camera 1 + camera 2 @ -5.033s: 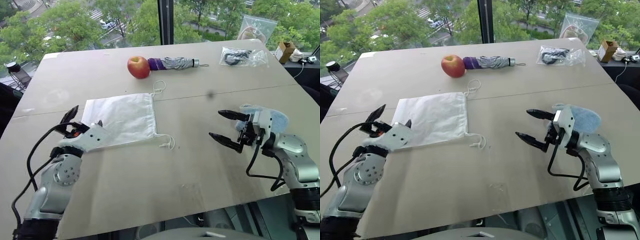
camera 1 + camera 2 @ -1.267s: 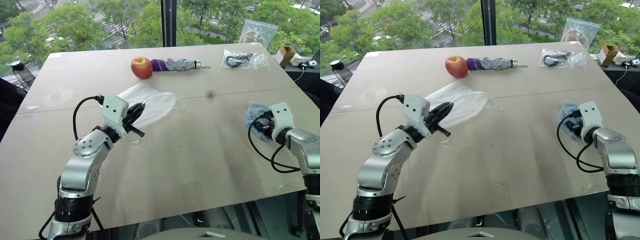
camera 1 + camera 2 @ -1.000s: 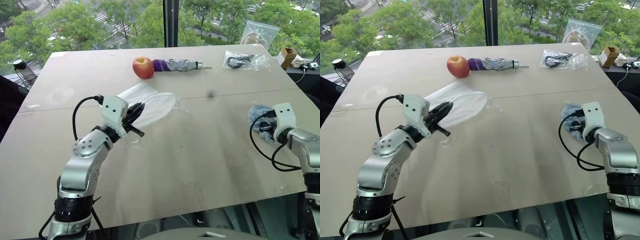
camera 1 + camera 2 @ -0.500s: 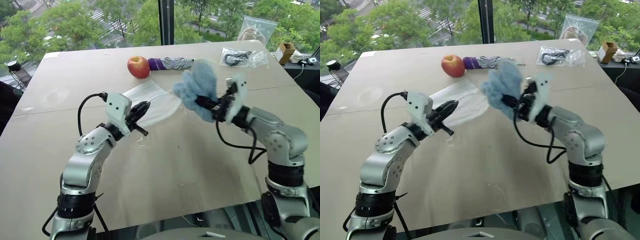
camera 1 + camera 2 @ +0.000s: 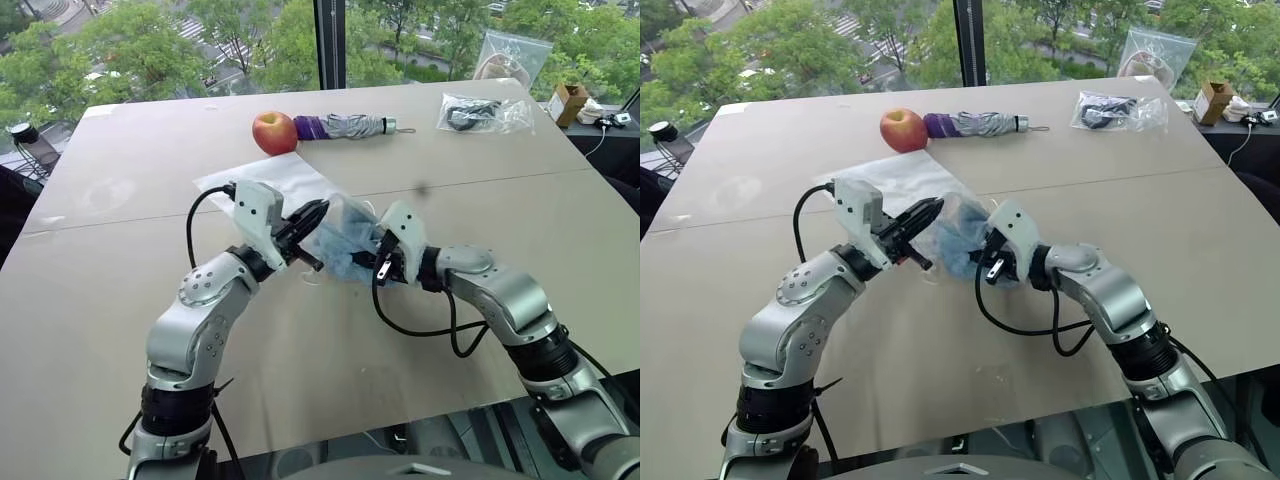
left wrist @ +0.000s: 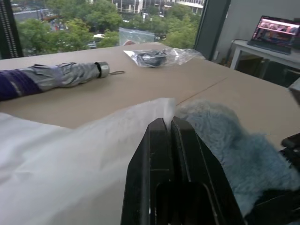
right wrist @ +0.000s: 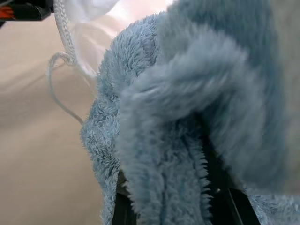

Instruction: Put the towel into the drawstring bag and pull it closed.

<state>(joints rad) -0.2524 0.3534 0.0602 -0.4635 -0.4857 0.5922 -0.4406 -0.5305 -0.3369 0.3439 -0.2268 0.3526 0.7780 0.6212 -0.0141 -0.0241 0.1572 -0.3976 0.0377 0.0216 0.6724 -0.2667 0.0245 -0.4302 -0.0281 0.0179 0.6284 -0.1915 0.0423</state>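
Towel at bag mouth, above the table.
Head view: my left end effector (image 5: 318, 208) pinches the drawstring bag (image 5: 270, 175) rim. Left wrist: thin, limp fabric. Right wrist: my right end effector (image 5: 975, 252) clamps the soft, light towel (image 7: 187, 93); grip its bulk.

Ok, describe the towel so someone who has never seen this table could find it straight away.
Start at the red apple at the table's far side and come toward the robot to where its two hands meet over the white drawstring bag. The towel is the fluffy light-blue bundle gripped by the right hand at the bag's mouth. It is the only blue, furry thing there.
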